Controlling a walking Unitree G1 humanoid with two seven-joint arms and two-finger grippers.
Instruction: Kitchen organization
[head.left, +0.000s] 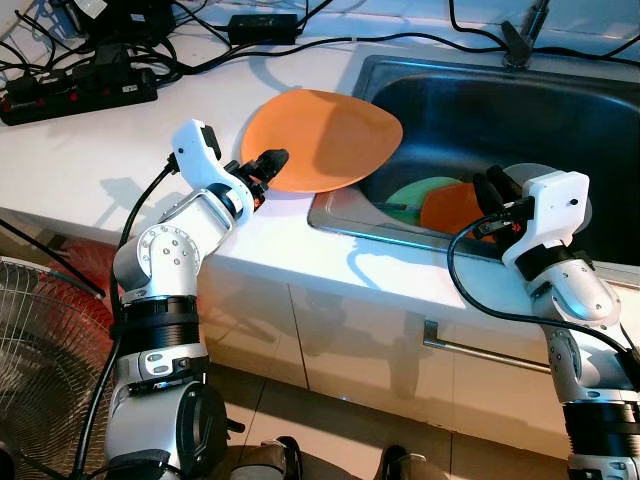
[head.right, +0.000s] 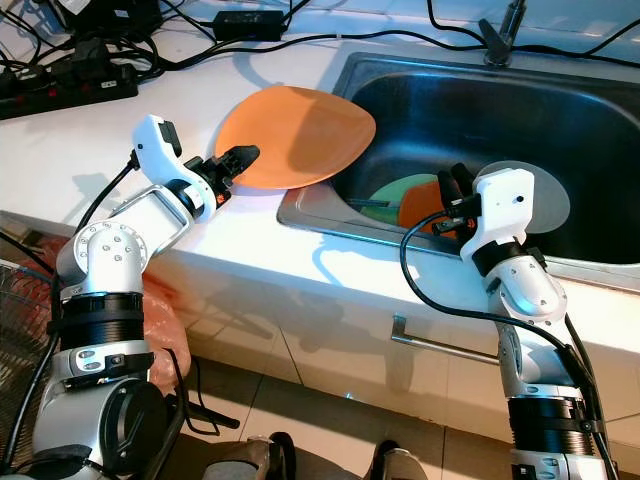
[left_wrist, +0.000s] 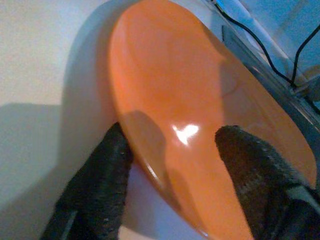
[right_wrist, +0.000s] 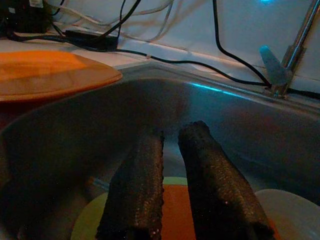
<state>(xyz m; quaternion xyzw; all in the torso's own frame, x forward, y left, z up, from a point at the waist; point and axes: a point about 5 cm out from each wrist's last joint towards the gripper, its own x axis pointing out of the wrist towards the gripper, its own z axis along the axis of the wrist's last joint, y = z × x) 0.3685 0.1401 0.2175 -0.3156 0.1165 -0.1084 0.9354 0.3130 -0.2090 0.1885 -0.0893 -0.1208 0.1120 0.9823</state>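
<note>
You've barely begun: your left gripper (head.left: 272, 160) stands open around the rim of the big plate, which juts over the sink (head.left: 560, 95) edge, while your right gripper (head.left: 488, 186), fingers nearly together and empty, hovers above the dishes (head.left: 445, 203) left inside.

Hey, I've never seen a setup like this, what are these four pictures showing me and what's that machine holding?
It's a humanoid robot at a kitchen counter. Two pictures come from cameras in its head, looking down; the other two from cameras on its wrists. The left gripper stands open around the rim of a big orange plate that juts over the sink. The right gripper hangs over the sink, fingers nearly together, holding nothing. Below it lie a green plate, a small orange plate and a pale plate. Cables and a power strip sit behind.
</note>
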